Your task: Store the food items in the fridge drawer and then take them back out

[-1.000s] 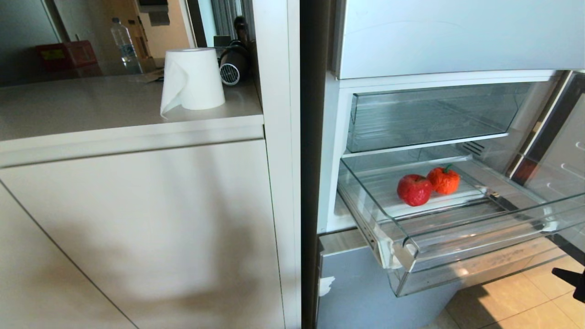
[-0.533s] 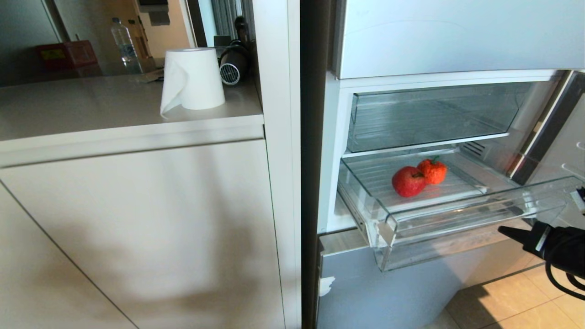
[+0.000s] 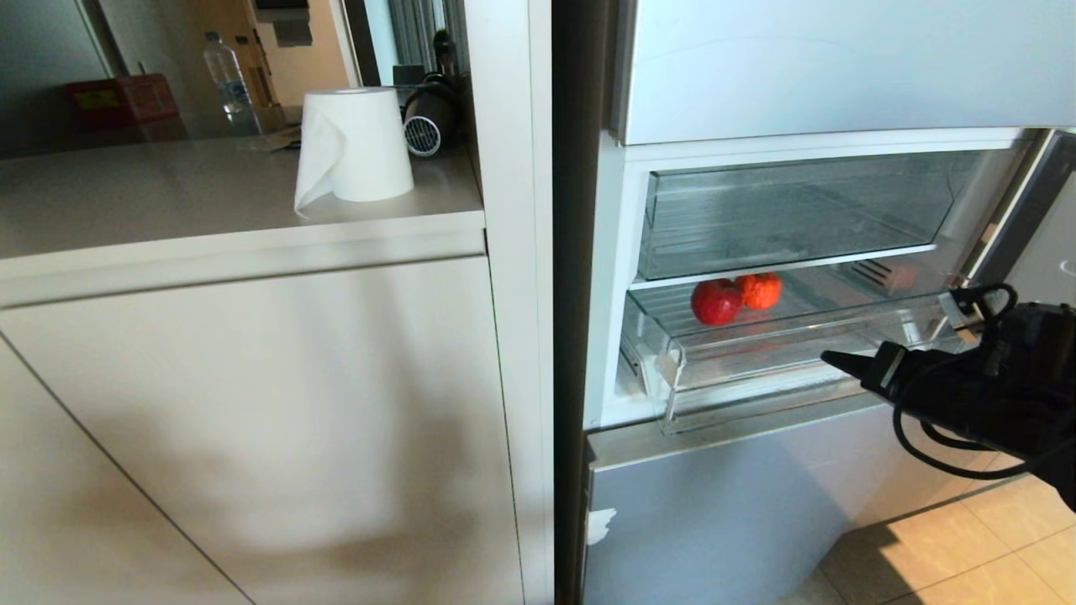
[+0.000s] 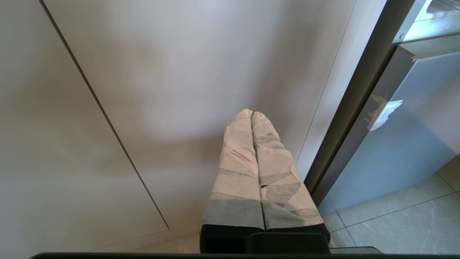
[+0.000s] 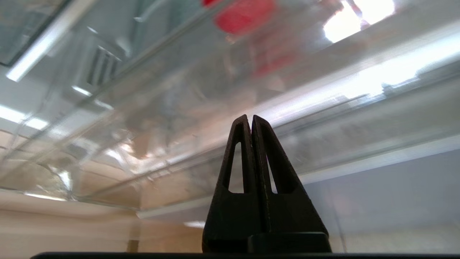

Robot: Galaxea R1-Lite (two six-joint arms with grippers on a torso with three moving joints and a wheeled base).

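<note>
Two food items lie in the clear fridge drawer (image 3: 756, 370): a round red one (image 3: 716, 301) and a more orange one (image 3: 760, 289) right behind it. The drawer is still partly pulled out of the fridge. My right gripper (image 3: 828, 359) is shut and empty, with its black tips against the drawer's front wall. In the right wrist view the right gripper (image 5: 249, 117) points at the clear drawer front (image 5: 323, 108), and a food item shows as a red blur (image 5: 244, 14) beyond it. My left gripper (image 4: 251, 113) is shut and empty, parked low before a cabinet door.
A taller-fronted clear drawer (image 3: 799, 210) sits above. Below is the grey lower fridge front (image 3: 714, 504). The open fridge door (image 3: 1042, 244) stands at the right, over tiled floor (image 3: 967, 555). A paper roll (image 3: 353, 147) stands on the counter (image 3: 168, 202) to the left.
The drawer has slid partly back into the fridge, carrying both food items with it. My right gripper has come up from the lower right and followed the drawer front inward.
</note>
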